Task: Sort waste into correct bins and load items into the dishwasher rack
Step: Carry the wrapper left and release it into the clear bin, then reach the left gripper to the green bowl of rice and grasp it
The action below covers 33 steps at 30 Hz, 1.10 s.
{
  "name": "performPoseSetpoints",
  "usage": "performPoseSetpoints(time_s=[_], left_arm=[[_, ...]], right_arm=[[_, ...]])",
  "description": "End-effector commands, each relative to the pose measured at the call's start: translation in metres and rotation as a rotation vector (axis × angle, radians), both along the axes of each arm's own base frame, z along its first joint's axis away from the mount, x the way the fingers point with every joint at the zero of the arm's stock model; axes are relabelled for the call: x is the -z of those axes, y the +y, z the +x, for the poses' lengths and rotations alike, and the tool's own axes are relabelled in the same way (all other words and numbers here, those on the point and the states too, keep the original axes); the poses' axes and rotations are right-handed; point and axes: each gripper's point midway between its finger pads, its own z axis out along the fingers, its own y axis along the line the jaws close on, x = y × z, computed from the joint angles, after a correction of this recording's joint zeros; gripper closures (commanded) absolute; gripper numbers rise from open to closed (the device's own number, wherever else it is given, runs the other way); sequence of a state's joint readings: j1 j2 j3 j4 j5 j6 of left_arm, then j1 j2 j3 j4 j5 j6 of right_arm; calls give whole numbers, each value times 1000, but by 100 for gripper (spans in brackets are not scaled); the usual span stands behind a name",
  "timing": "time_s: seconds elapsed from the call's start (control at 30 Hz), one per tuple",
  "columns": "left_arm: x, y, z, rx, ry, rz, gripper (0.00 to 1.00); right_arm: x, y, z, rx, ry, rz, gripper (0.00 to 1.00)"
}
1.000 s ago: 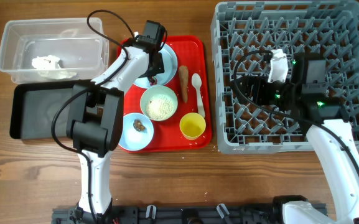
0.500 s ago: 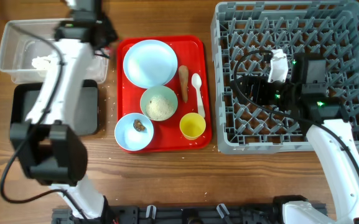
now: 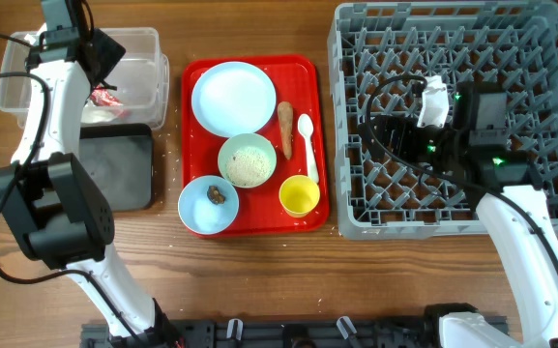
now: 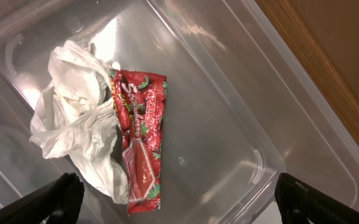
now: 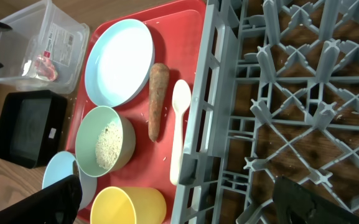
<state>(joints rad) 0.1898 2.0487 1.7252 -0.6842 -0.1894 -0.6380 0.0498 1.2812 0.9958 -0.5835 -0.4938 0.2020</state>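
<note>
Both my pincers spread wide, nothing held.

My left pincer point(image 4: 179, 202) hangs over the clear tub point(image 4: 229, 93), where the red-and-white wrapper point(image 4: 143, 137) lies flat, touching the white tissue point(image 4: 73, 124). My right pincer point(image 5: 182, 199) hovers over the grey rack point(image 5: 291, 93) near its left wall. The plate point(image 3: 232, 97), carrot stick point(image 3: 284, 129), spoon point(image 3: 306, 135) and yellow cup point(image 3: 299, 196) sit on the red tray point(image 3: 308, 70).
</note>
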Motion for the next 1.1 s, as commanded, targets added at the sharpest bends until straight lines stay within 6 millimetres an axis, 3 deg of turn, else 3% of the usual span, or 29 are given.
performPoseSetpoints(time_s=[0.0, 0.07, 0.17, 0.23, 0.33, 0.4, 0.47, 0.5, 0.57, 0.67, 0.77, 1.07], left_arm=[[-24, -27, 3, 202, -34, -39, 3], [-42, -58, -3, 381, -60, -111, 16], [-75, -96, -31, 494, -50, -160, 14], [-78, -120, -55, 542, 17, -178, 11], [-64, -160, -89, 618, 165, -224, 8], [-48, -200, -108, 754, 258, -217, 8], [-38, -229, -118, 849, 290, -199, 9], [-30, -252, -124, 936, 297, -173, 11], [-19, -276, -129, 998, 301, -129, 15], [-1, -315, -140, 1095, 288, -98, 29], [18, -331, -147, 1137, 281, -41, 31], [62, -347, -172, 1319, 301, 54, 31]], right_arm=[[-8, 3, 4, -5, -11, 19, 0], [-8, 3, 4, -5, -11, 19, 0], [-8, 3, 5, -5, -15, 19, 0], [-9, 3, 5, -6, -18, 19, 0], [-10, 3, 7, -6, -25, 19, 0], [-10, 3, 7, -5, -29, 19, 0], [-10, 3, 7, -6, -29, 19, 0], [-10, 3, 7, -5, -28, 19, 0], [-10, 3, 7, -6, -29, 20, 0], [-10, 3, 7, -6, -29, 19, 0], [-10, 3, 7, -6, -27, 20, 0], [-9, 3, 6, -5, -22, 20, 0]])
